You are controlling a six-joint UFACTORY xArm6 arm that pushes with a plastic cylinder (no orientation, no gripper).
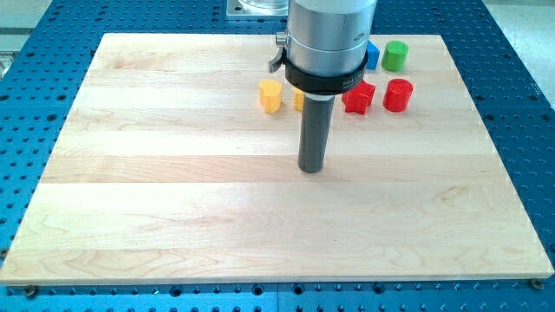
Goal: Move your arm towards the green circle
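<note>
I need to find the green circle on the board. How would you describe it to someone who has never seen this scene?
Start at the wooden board and go to its corner at the view's top right, where a small cluster of blocks sits. The green circle is the block nearest that corner, right of a blue block and above a red cylinder. It is the only green piece; my tip is far below-left.

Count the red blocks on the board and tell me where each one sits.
2. The red star-shaped block lies just right of the arm, and the red cylinder sits to its right, below the green cylinder. The arm may hide others.
</note>
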